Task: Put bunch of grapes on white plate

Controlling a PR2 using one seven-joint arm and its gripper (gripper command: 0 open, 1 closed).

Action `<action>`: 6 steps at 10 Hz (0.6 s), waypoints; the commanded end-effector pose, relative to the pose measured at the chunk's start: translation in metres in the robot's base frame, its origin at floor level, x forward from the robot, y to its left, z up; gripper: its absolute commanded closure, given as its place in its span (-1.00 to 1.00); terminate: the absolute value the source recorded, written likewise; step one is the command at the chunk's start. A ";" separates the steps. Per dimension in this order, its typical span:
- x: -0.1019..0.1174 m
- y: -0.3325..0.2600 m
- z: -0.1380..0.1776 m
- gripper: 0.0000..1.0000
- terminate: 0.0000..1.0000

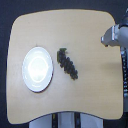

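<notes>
A round glossy white plate (37, 69) lies on the wooden table (85, 40) toward the exterior view's left. Just to its right lies the bunch of grapes (68, 63), a dark elongated cluster running diagonally, with its greenish stem end at the upper left. The grapes rest on the tabletop, apart from the plate's rim. My gripper (106, 39) sits at the exterior view's right edge, well away from the grapes and higher in the frame. It is blurred and partly cut off, so its fingers cannot be made out.
The light wooden table has rounded corners and a dark surround. A vertical cable or strut (123, 75) runs down the right edge of the view below the arm.
</notes>
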 end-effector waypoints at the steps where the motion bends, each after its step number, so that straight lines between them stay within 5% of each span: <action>1: 0.000 0.000 -0.001 -1.00 -1.00; 6: 0.026 0.059 -0.028 -1.00 -1.00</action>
